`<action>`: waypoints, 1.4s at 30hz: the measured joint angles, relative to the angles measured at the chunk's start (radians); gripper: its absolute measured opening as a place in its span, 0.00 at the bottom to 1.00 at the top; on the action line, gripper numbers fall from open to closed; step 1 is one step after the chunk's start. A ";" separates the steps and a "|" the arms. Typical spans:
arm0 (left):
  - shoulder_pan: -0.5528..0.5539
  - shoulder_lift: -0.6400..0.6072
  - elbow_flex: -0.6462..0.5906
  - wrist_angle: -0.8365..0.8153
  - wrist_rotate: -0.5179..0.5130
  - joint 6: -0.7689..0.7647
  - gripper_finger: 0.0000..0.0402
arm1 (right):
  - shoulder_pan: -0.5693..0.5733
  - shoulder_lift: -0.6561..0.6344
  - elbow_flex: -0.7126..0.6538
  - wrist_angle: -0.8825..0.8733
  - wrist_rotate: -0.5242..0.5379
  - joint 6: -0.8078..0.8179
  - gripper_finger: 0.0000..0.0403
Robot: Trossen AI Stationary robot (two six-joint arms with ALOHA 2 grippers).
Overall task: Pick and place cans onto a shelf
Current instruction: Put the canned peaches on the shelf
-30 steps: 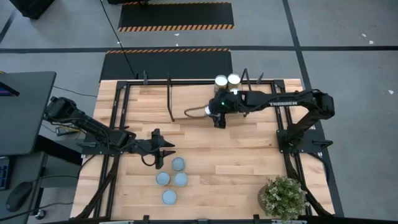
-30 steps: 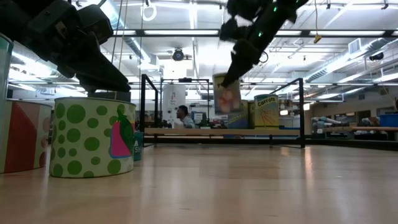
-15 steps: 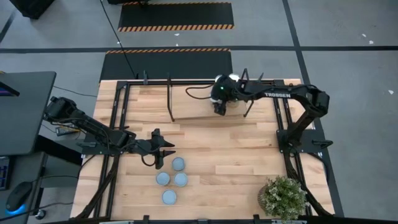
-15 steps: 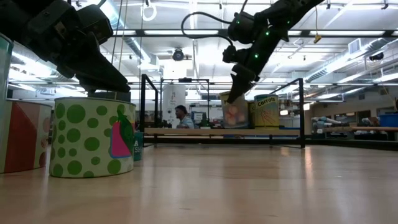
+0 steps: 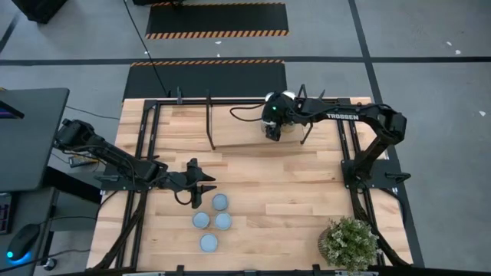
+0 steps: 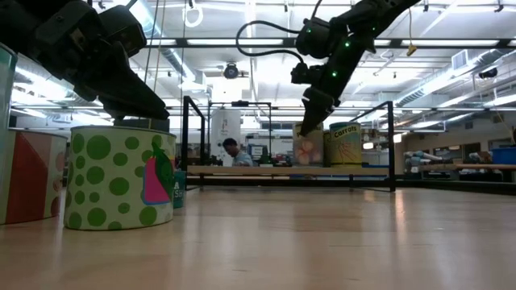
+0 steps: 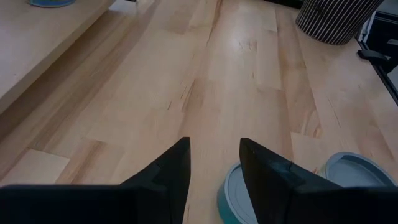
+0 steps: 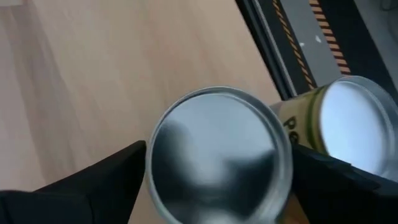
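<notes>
My right gripper point(image 5: 270, 132) is over the shelf point(image 5: 230, 115) at the table's far side, shut on a can point(image 8: 214, 152) with a silvery top. In the low view this can point(image 6: 307, 148) stands upright beside a second, tan-yellow can point(image 6: 345, 145) on the shelf board point(image 6: 242, 171). My left gripper point(image 5: 209, 184) is open and empty at the near left. It hovers just beside several pale blue-topped cans point(image 5: 220, 202) standing on the tabletop. One of these shows under its fingers in the left wrist view point(image 7: 231, 198). My right gripper pinches the can's round side wall, just under the top rim point(image 8: 155, 134), between its two fingers point(image 8: 93, 180). The fingers come from above, slanting down toward the left. The can is upright with its bottom point(image 6: 306, 164) at the shelf board's level.
Black metal uprights and rails point(image 5: 209, 119) frame the shelf, and one upright point(image 6: 392, 145) stands close to the placed cans. A potted plant point(image 5: 349, 244) sits at the near right corner. A green-dotted can point(image 6: 121, 177) stands close to the low camera. Bare wood lies mid-table point(image 5: 291, 184).
My right gripper has carried the can toward the table's far edge and down, from above the shelf's front to the board beside the tan-yellow can. The can has stayed upright in the hold.
</notes>
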 joint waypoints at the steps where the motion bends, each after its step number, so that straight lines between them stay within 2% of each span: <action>1: 0.000 0.000 0.000 0.000 0.000 0.000 0.36 | 0.001 0.000 0.001 0.001 0.007 -0.002 0.95; 7: 0.000 0.000 0.000 0.000 0.000 0.001 0.36 | 0.009 -0.028 0.002 -0.028 0.045 -0.004 0.98; 12: 0.000 0.000 0.000 0.000 0.000 0.001 0.36 | 0.032 -0.071 0.002 -0.060 0.126 0.000 0.98; 21: 0.000 0.000 0.000 0.004 0.000 0.001 0.36 | 0.087 -0.134 0.002 -0.014 0.132 0.043 0.97; 26: 0.001 0.000 0.000 0.022 -0.031 0.003 0.36 | 0.093 -0.114 0.004 0.117 0.132 0.060 0.97; 32: 0.001 0.000 0.000 0.024 -0.038 0.003 0.36 | 0.081 -0.045 0.004 0.188 0.181 0.060 0.97; 42: 0.001 0.000 0.000 0.023 -0.038 0.004 0.36 | 0.065 -0.015 0.004 0.174 0.237 0.135 0.97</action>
